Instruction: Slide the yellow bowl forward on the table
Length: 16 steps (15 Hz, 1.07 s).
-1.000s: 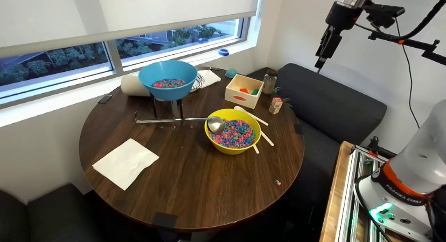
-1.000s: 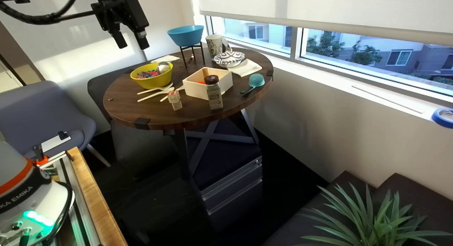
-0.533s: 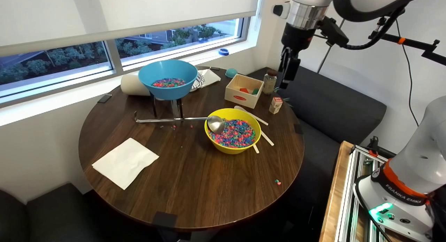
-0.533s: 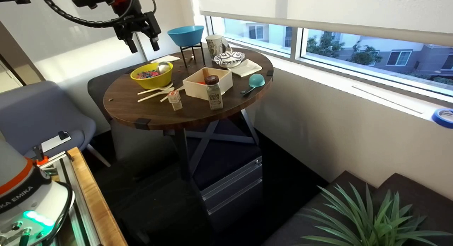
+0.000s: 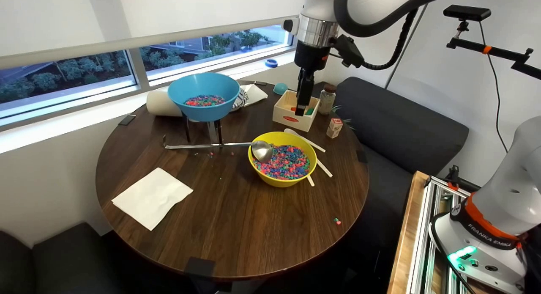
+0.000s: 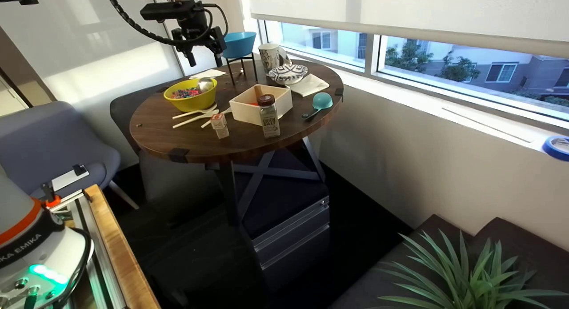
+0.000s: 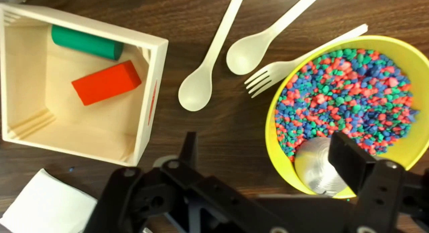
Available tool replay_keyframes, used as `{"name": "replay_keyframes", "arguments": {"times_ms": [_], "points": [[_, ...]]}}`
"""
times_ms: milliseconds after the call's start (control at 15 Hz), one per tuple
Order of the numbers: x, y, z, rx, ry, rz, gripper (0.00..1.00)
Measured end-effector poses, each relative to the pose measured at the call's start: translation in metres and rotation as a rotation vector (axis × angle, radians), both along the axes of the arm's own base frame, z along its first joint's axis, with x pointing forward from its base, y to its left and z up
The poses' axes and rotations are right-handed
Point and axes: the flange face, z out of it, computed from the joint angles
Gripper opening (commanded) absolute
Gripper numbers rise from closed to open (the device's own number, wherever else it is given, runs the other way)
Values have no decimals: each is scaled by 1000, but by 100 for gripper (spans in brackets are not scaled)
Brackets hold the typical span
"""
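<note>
The yellow bowl (image 5: 277,182) stands upright on the table (image 5: 253,230), w/ pink, blue & green bits (image 7: 352,92) in it; it shows in both exterior views. The ladle (image 7: 315,166) has its round end in the yellow bowl, up by the rim, & its handle sticks out toward the stand (image 5: 212,134) w/ the blue bowl (image 5: 207,113) on top. The fingers (image 7: 350,162) hang in the air, tips down, spread wide & apart from the yellow bowl. In the wrist view 1 of them hides a bit of the ladle & its mate shows btwn the yellow bowl & the box (image 7: 83,125).

The fork (image 7: 278,70) lies just beside the yellow bowl; can't tell if they touch. 2 spoons (image 7: 246,57) lie a bit more away from the yellow bowl. The box is nr the yellow bowl, past the spoons, w/ a red block (image 7: 107,83) & a green rod (image 7: 85,42) inside. The carton (image 6: 219,126) is nr too, also past the spoons. The jar (image 6: 269,120) is farther from the yellow bowl, by the box. White paper (image 5: 152,199) lies flat, well apart from the yellow bowl, on the side away from the carton.
</note>
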Motion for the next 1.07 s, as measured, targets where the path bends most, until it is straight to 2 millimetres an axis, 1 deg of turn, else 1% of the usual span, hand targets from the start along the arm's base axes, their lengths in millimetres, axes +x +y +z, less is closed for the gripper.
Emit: {"name": "replay_keyframes", "arguments": {"times_ms": [200, 600, 733, 1067], "points": [[11, 4, -12, -10, 13, 28, 100], [13, 4, -9, -5, 8, 28, 100], [13, 4, -12, 7, 14, 20, 100], [22, 10, -34, 53, 19, 20, 100]]}}
